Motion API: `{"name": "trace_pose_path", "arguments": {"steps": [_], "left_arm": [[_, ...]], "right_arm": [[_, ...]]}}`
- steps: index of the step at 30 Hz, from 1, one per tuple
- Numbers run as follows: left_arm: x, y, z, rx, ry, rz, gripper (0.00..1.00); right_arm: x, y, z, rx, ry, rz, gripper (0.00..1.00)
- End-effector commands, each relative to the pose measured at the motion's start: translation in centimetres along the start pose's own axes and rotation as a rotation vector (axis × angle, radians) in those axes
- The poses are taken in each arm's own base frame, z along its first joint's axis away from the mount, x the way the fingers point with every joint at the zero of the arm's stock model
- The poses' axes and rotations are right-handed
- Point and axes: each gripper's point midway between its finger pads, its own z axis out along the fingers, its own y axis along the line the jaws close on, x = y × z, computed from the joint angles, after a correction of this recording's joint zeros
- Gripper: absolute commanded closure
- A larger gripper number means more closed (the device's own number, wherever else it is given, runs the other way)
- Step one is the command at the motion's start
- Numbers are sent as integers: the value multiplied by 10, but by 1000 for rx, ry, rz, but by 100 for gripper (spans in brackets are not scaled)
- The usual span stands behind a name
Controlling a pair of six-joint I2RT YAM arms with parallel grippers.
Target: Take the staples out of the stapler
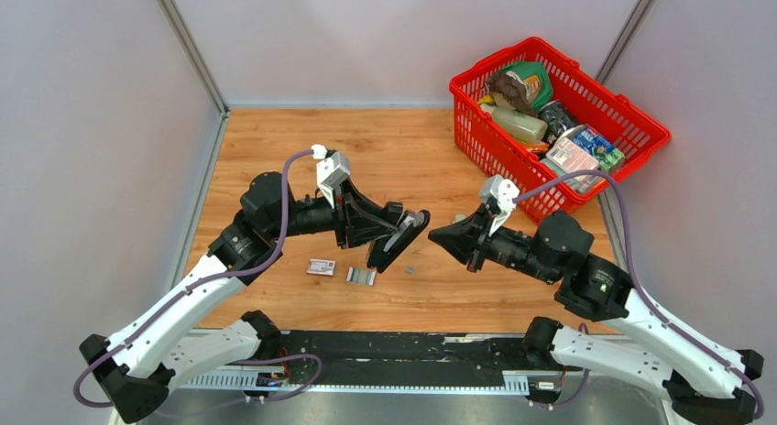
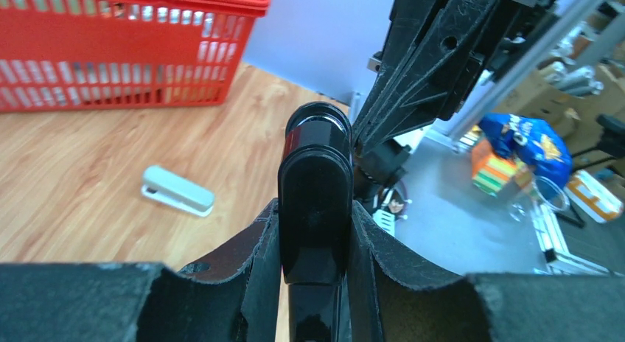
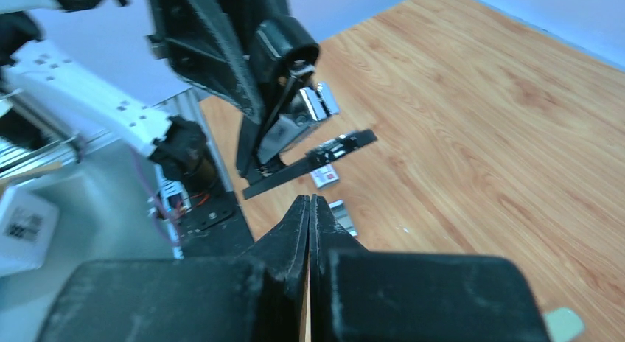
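Note:
My left gripper (image 1: 400, 225) is shut on the black stapler (image 1: 388, 249) and holds it tilted above the table. In the left wrist view the stapler (image 2: 315, 172) sits clamped between both fingers (image 2: 254, 261). Seen from the right wrist, the stapler (image 3: 284, 113) hangs open, its flat base (image 3: 309, 161) swung away below the top arm. A short silvery strip of staples (image 1: 361, 276) lies on the wood under it, also visible as staples (image 3: 343, 215). My right gripper (image 1: 436, 233) is shut and empty, its tip just right of the stapler; its fingers (image 3: 301, 224) are pressed together.
A small red-and-white box (image 1: 321, 266) lies left of the strip. A pale grey oblong object (image 2: 177, 191) rests on the wood. A red basket (image 1: 623, 109) full of goods stands at the back right. A small dark bit (image 1: 409, 269) lies near the strip.

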Motion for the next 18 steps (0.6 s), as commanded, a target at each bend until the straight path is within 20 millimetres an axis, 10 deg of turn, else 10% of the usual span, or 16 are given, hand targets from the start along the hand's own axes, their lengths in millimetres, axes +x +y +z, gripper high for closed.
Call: {"name": "trace_pose_path", "arguments": {"steps": [1, 18], "left_arm": [[-38, -47, -7, 212, -128, 93, 100], [-40, -70, -9, 362, -144, 89, 100]], "right_arm": [[-14, 38, -13, -199, 1, -1, 100], [-35, 53, -20, -273, -71, -6, 100]]}}
